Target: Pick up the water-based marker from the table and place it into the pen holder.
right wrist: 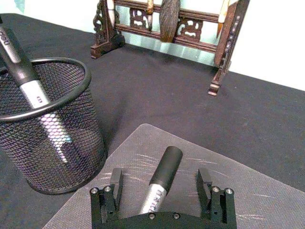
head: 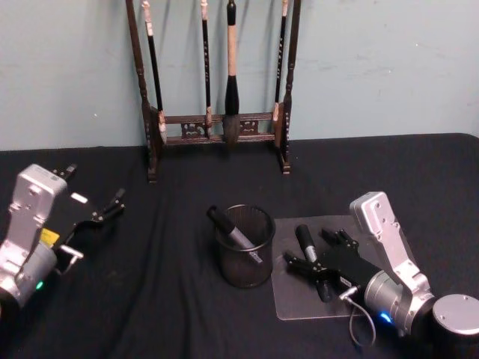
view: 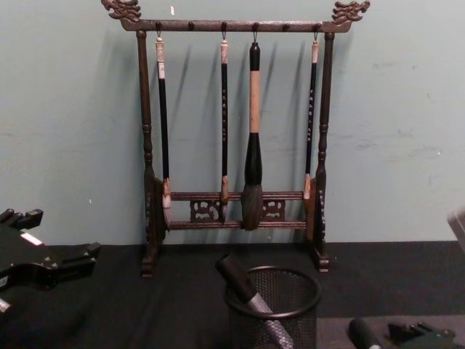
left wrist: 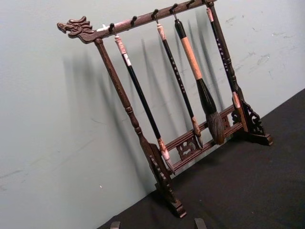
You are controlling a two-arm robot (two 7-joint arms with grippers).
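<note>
A black-clothed tabletop [head: 165,292], seen from a two-armed robot. Near the middle of the tabletop stands the pen holder [head: 247,271], a round black wire-mesh cup, upright. A stowed marker [head: 228,228], with a dark cap and a silver barrel, is inside it. It leans against the rim with its cap end sticking out above. Nothing else shows through the mesh.

Just beside the holder, toward the tabletop's right edge, a clear mat [head: 299,301] lies flat. On it rests the water-based marker [right wrist: 167,164], lying on its side with its dark cap toward the far edge. The right gripper [head: 307,248] is lowered over it with its claw apart, one finger on each side of the barrel. Neither finger appears to touch it.

Judged from this, the task is partway. One marker is in the cup, and this one is straddled but not yet gripped. What remains is to close on it, lift it, carry it across to the holder and drop it in alongside the first.

The left gripper [head: 94,188] hovers near the tabletop's left edge, claw apart, holding nothing. A dark wooden brush rack [head: 213,118] hung with calligraphy brushes stands at the far edge.
</note>
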